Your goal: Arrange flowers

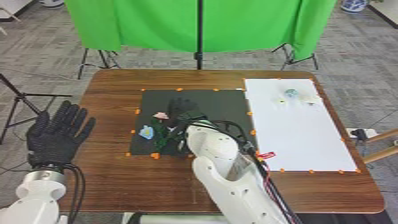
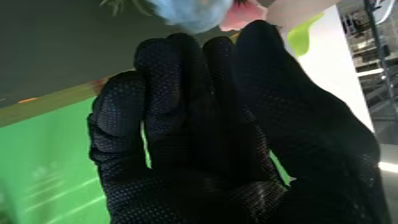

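In the head view, my right hand [image 1: 184, 111] is over the black mat, its fingers pointing toward the far edge. Just to its left lie a pink flower [image 1: 161, 115] and, nearer, a blue flower [image 1: 147, 132] with green stems [image 1: 162, 142]. My left hand [image 1: 58, 135] is held open off the table's left side. In the right wrist view, my right hand [image 2: 191, 125] has curled fingers, letting go of a blue flower at their tips. A pink flower [image 2: 242, 16] is beyond its fingertips.
A black mat [image 1: 226, 99] and a white board [image 1: 298, 145], edged with orange marks, lie on the brown table [image 1: 111, 175]. Near the board's far end are a small bluish-green object [image 1: 291, 93] and small pale items [image 1: 311, 104]. A green cloth [image 1: 142, 30] hangs behind.
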You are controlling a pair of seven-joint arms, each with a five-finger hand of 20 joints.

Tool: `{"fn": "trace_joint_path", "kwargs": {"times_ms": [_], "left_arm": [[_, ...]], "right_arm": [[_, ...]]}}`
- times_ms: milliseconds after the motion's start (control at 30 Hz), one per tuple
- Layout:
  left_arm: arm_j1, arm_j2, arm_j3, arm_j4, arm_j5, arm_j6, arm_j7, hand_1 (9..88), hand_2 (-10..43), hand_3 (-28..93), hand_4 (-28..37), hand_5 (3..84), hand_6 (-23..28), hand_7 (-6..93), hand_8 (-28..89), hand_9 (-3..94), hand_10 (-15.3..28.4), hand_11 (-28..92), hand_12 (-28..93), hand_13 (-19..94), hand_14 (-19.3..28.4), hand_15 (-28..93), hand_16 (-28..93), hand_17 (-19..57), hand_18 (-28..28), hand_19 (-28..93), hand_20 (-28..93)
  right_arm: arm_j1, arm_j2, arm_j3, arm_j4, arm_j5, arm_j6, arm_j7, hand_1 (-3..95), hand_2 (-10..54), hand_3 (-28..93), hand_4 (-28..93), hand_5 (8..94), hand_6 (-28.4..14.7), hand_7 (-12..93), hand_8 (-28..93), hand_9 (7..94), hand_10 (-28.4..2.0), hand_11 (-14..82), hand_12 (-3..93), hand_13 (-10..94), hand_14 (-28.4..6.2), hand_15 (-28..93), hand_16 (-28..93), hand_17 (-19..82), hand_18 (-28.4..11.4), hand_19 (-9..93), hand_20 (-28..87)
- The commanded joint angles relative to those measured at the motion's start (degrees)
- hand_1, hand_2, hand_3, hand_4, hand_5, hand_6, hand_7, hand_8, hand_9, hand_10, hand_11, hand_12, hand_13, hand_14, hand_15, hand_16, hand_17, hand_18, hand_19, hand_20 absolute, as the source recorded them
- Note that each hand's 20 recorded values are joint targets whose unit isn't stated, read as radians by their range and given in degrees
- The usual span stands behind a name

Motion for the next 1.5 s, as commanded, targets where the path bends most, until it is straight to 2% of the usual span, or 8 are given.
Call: {"fn": "trace_joint_path", "kwargs": {"times_ms": [33, 167, 300, 667, 900, 1300, 1367, 1500], "left_arm": [[2.21, -1.05, -0.45, -0.79, -0.41, -0.16, -0.21, 28.5, 14.7, 74, -26.1, 42.4, 9.3, 12.4, -8, 41.7, 14.8, 24, 14, 33, 15.2, 42, -4, -4.0, 15.0, 34, 19], [2.45, -1.65, -0.3, -0.9, 0.95, -0.98, -0.79, 28.5, 14.6, 74, -26.0, 42.1, 9.2, 12.4, -8, 41.6, 14.8, 24, 14, 33, 15.2, 42, -4, -4.0, 15.0, 34, 19], [3.09, -1.94, 0.04, -0.71, 5.26, -2.78, -1.14, 28.6, 14.6, 74, -26.2, 42.6, 9.2, 12.4, -8, 41.4, 14.9, 24, 14, 33, 15.2, 42, -4, -4.0, 15.0, 34, 19], [4.44, -2.18, -0.65, -0.87, 4.53, -2.33, 1.38, 27.8, 14.3, 73, -26.4, 44.5, 9.2, 12.3, -8, 41.2, 15.0, 23, 14, 32, 15.3, 42, -3, -3.9, 14.9, 33, 19], [4.63, -2.37, -0.14, -0.84, 4.98, -1.08, 1.54, 28.5, 14.0, 73, -26.4, 44.7, 9.2, 12.4, -8, 41.2, 15.1, 23, 14, 32, 15.2, 42, -3, -3.8, 14.8, 33, 19], [4.17, -2.44, 0.21, -0.73, 4.68, -0.65, 1.24, 29.9, 13.3, 73, -26.0, 45.0, 9.2, 12.9, -8, 41.4, 14.8, 24, 15, 32, 15.1, 42, -3, -3.9, 14.8, 33, 20], [4.33, -2.63, 0.08, -1.32, 3.9, 1.47, 1.34, 29.9, 13.7, 72, -26.2, 45.1, 9.2, 13.0, -8, 41.4, 14.9, 24, 15, 32, 15.0, 42, -3, -3.9, 14.8, 33, 20], [4.44, -2.66, 0.06, -1.48, 2.46, 2.04, 1.49, 29.7, 14.3, 73, -26.2, 45.9, 9.2, 13.3, -8, 41.6, 15.0, 24, 15, 32, 15.1, 42, -3, -4.0, 14.9, 34, 20]], "right_arm": [[-1.08, 0.55, 1.69, -4.06, 2.86, -0.82, 3.06, 58.0, -9.5, 71, -28, 59.8, -6.0, 19, -12, 61.5, -18.4, 21.3, 19.4, 55, -12.6, 55, 36, 31, -23.8, 85, 37], [-0.65, 3.59, 6.0, -6.36, 3.37, 3.51, 2.95, 50.5, -9.5, 77, -28, 55.0, -7.7, 17, -11, 57.1, -20.3, 19.7, 18.3, 53, -16.6, 59, 27, 31, -24.4, 85, 36], [1.27, 7.72, 13.23, -3.8, 5.07, 8.3, 5.8, 47.8, -9.5, 78, -28, 47.9, -9.9, 14, -10, 47.3, -22.2, 16.8, 17.1, 44, -18.7, 56, 18, 29, -24.4, 84, 34], [3.37, 13.95, 29.49, 1.34, 3.49, -2.18, 10.91, 55.4, -9.5, 80, -28, 44.7, -7.3, 13, -11, 39.2, -18.2, 10.9, 12.3, 33, -15.7, 29, 9, 22, -22.4, 74, 28], [6.13, 12.94, 27.44, 7.48, 4.14, -0.4, 10.32, 56.4, -9.5, 80, -28, 47.4, -5.9, 14, -11, 41.2, -16.8, 10.8, 12.1, 35, -15.2, 28, 11, 22, -22.4, 74, 29], [7.09, 12.39, 26.99, 11.4, 3.67, -8.63, 11.81, 58.0, -9.5, 80, -28, 53.5, -4.4, 16, -12, 48.7, -15.5, 13.1, 14.8, 41, -15.1, 33, 14, 24, -22.0, 76, 31], [6.58, 12.39, 26.77, 11.95, 3.78, -7.53, 12.57, 57.0, -9.5, 80, -28, 50.7, -4.7, 15, -12, 47.1, -16.5, 12.9, 15.3, 40, -15.8, 33, 14, 24, -22.5, 76, 31], [4.64, 12.95, 24.83, 13.12, 2.4, 2.02, 13.67, 59.2, -9.5, 76, -28, 55.6, -4.2, 19, -13, 53.6, -17.4, 22.4, 19.9, 48, -14.0, 46, 20, 28, -22.5, 80, 33]]}}
